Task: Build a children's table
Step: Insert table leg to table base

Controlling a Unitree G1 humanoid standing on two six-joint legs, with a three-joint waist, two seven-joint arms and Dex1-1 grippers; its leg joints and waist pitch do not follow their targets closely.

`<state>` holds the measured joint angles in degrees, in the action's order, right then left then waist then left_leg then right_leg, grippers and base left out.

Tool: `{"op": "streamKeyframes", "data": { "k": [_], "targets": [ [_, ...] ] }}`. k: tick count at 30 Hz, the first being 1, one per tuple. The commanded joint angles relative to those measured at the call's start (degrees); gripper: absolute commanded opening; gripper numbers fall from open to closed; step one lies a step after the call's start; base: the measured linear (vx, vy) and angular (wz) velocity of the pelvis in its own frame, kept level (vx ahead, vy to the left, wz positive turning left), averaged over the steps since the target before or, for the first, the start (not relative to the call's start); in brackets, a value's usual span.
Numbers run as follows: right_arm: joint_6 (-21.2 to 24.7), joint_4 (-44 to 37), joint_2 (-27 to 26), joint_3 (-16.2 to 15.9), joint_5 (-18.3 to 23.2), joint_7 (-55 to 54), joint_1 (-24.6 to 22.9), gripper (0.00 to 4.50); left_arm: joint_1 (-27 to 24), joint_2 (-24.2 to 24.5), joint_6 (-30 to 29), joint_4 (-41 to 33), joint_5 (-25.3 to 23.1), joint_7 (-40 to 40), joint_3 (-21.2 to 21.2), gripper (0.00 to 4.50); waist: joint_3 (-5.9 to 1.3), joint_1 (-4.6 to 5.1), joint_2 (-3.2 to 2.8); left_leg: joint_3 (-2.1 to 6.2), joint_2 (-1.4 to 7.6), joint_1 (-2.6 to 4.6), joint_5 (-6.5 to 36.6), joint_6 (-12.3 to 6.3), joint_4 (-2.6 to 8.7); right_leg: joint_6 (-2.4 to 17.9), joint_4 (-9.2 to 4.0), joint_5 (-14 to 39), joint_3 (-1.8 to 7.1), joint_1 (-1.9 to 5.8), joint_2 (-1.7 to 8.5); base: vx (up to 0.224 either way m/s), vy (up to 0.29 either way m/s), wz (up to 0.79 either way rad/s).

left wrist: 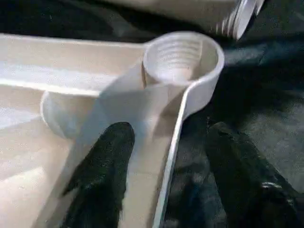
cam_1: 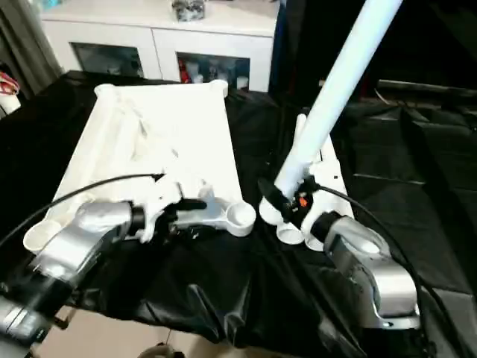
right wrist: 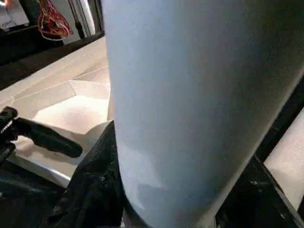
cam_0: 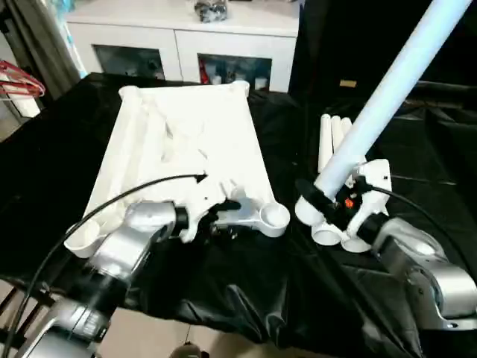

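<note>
Bench [cam_0: 45,149] draped in black cloth; on it the tabletop [cam_0: 186,142] lies ribbed underside up, its long axis running away from the robot toward the white cabinet [cam_0: 186,37] behind. Landmark for all that follows: the near corner socket [cam_0: 274,216] on the robot's right side of the tabletop, a round ribbed cup facing up and empty. The raised leg [cam_1: 335,89] is held by the right gripper [cam_1: 287,200], jaws clamped on it near its lower end; the leg's long axis tilts steeply, upper end leaning up and away to the right of the socket, lower end hanging just beside the socket on its right and seemingly a little above bench level. Three spare legs [cam_0: 334,134] lie on the cloth to the right of the socket, behind the right gripper, pointing away from the robot. The left gripper [left wrist: 166,156] sits at the tabletop's near edge just left of the socket; jaws apart and straddling the rim wall, one finger [left wrist: 102,175] inside the tray-like underside, the other outside over the cloth; whether they press the wall cannot be told. Judgement: the coming move turns on the short gap leftward from the leg's lower end to the socket mouth, and on righting the leg so its axis stands plumb over the cup. The right arm carries the leg; the left is nearer the socket and placed to steady the tabletop.
</note>
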<state>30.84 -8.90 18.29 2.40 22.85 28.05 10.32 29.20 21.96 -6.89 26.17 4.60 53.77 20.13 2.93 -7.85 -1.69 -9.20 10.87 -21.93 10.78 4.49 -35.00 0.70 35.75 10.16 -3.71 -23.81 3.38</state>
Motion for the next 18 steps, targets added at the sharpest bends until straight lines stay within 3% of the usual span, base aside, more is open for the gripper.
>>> {"op": "streamKeyframes", "data": {
  "k": [1, 2, 4, 6, 7, 10, 18],
  "targets": [
    [0.53, -0.69, 0.40, -0.25, 0.24, 0.48, 0.73, 1.91, 1.85, 0.15, 1.53, 2.07, -0.90, 0.68, 0.00, 2.53, -3.91, 0.09, 0.13, 0.48, 1.71, 0.75, 10.66, 0.20, 4.34, 5.43, -5.38, 18.94, 2.84, 3.00, 4.63, 0.000, 0.000, 0.00],
    [0.64, -0.64, 0.60, -0.60, 0.20, 0.85, 1.07, 1.91, 2.26, 0.29, 1.65, 3.06, -0.66, 1.65, -0.21, 2.31, -3.97, 0.06, -0.06, 0.55, 1.75, 0.77, 10.48, 0.26, 4.36, 5.59, -5.28, 18.37, 2.85, 3.01, 4.62, 0.000, 0.000, 0.00],
    [0.81, -0.39, 0.99, -1.13, 0.01, 1.48, 1.98, 1.91, 2.97, 0.86, 2.20, 5.33, -0.85, 3.42, -0.24, 2.14, -3.95, 0.14, 0.33, 0.53, 1.84, 0.69, 10.33, 0.20, 4.42, 6.11, -5.12, 16.98, 2.86, 3.09, 4.59, 0.000, 0.000, 0.00],
    [0.89, -0.41, 1.11, -1.18, 0.06, 1.66, 2.23, 1.91, 3.22, 0.93, 2.53, 6.23, -0.87, 3.76, -0.36, 2.04, -4.00, 0.11, 0.20, 0.50, 1.81, 0.67, 9.78, 0.08, 4.34, 6.60, -4.98, 16.06, 2.87, 3.10, 4.64, 0.000, 0.000, 0.00],
    [1.06, -0.69, 1.33, -1.21, 0.15, 2.01, 2.33, 1.91, 3.53, 0.85, 3.13, 7.43, -0.81, 3.90, -0.72, 1.75, -3.97, 0.12, 0.30, 0.48, 1.85, 0.71, 9.88, 0.11, 4.33, 6.90, -4.94, 15.80, 2.90, 3.12, 4.68, 0.000, 0.000, 0.00],
    [1.38, -0.97, 1.72, -1.11, 0.30, 2.30, 2.35, 1.91, 4.05, 1.08, 3.63, 9.25, -0.08, 4.94, -1.78, 1.69, -4.09, 0.12, 0.47, 0.43, 1.91, 0.63, 8.73, -0.21, 4.26, 7.62, -4.65, 14.04, 2.89, 3.26, 4.71, 0.000, 0.000, 0.00],
    [1.24, -0.43, 2.51, -1.37, -0.04, 3.01, 2.96, 1.91, 5.23, 2.52, 5.82, 13.20, -1.63, 8.00, -1.12, 1.25, -3.77, 0.28, 0.47, 0.39, 1.79, 0.79, 10.84, -0.01, 4.42, 6.16, -5.41, 19.88, 2.88, 3.08, 4.84, 0.000, 0.000, 0.00]
  ]
}}
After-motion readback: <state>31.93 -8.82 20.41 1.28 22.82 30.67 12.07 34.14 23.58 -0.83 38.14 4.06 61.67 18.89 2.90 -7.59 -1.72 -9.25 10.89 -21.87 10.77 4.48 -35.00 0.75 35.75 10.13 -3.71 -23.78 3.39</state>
